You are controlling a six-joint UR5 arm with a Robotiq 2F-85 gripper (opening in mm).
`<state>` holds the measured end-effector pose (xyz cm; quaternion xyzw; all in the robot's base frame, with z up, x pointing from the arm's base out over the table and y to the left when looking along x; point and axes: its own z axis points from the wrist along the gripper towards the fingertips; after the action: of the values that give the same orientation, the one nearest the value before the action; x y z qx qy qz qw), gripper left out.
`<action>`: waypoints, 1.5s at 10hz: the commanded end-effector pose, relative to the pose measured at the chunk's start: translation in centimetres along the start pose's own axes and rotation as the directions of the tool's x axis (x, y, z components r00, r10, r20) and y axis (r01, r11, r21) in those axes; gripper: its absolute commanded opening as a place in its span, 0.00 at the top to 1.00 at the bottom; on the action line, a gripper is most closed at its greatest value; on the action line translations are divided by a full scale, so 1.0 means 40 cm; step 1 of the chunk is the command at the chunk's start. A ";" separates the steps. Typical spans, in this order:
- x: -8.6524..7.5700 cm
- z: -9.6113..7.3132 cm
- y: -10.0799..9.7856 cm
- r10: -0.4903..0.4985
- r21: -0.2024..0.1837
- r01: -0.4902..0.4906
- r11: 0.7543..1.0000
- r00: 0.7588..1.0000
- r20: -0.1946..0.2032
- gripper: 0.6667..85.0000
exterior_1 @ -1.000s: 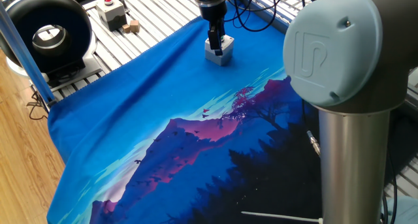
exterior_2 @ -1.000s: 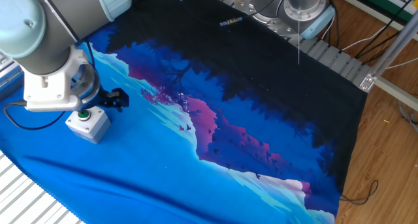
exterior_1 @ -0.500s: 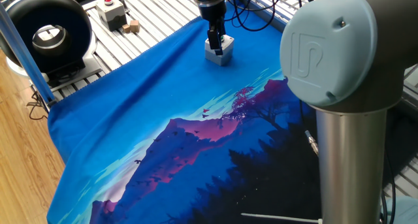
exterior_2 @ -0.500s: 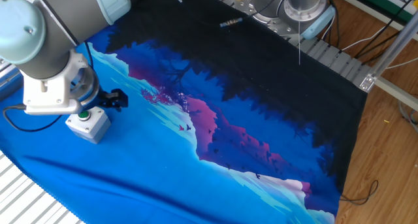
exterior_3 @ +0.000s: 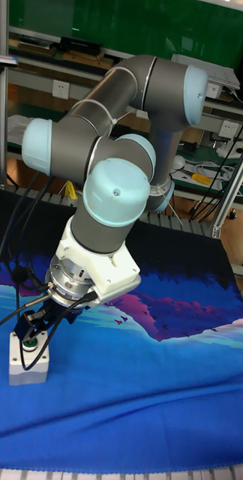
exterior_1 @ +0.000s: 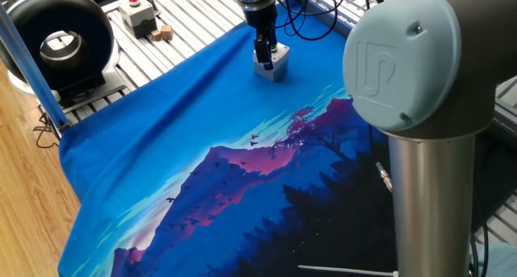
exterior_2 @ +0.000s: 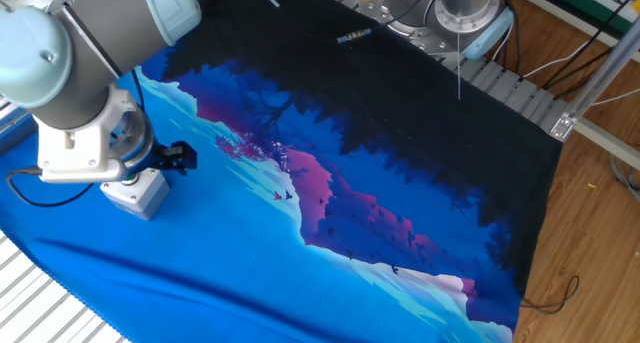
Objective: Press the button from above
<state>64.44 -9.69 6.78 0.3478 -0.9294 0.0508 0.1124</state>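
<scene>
The button (exterior_3: 30, 343), green with a silver ring, caps a small light-grey box (exterior_1: 277, 67) on the blue cloth. My gripper (exterior_1: 263, 60) stands straight down on top of the box, its fingertips together as one dark block with no gap. In the tall fixed view the gripper (exterior_3: 31, 334) sits right over the button. From the other side the wrist hides most of the button, and the box (exterior_2: 138, 193) shows beneath it.
A grey box with a red button (exterior_1: 139, 14), small wooden blocks (exterior_1: 164, 33) and a black round device (exterior_1: 58, 43) lie on the slatted table at the back left. A thick robot arm column (exterior_1: 428, 156) fills the right foreground. A thin metal tool (exterior_2: 352, 33) lies on the cloth's dark end.
The gripper has barely moved above the box. The green button, visible under the wrist a second ago, is now mostly covered in the other fixed view.
</scene>
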 end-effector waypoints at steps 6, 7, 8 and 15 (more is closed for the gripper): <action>-0.030 0.023 0.008 0.015 -0.004 -0.014 1.000 1.000 0.005 0.00; -0.019 0.018 0.004 0.015 0.002 -0.015 1.000 1.000 -0.004 0.00; -0.011 0.013 0.003 0.014 0.002 -0.014 1.000 1.000 -0.009 0.00; -0.003 -0.049 -0.013 0.019 -0.012 -0.018 1.000 0.999 0.028 0.00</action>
<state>64.81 -9.81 7.61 0.3410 -0.9318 0.0542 0.1116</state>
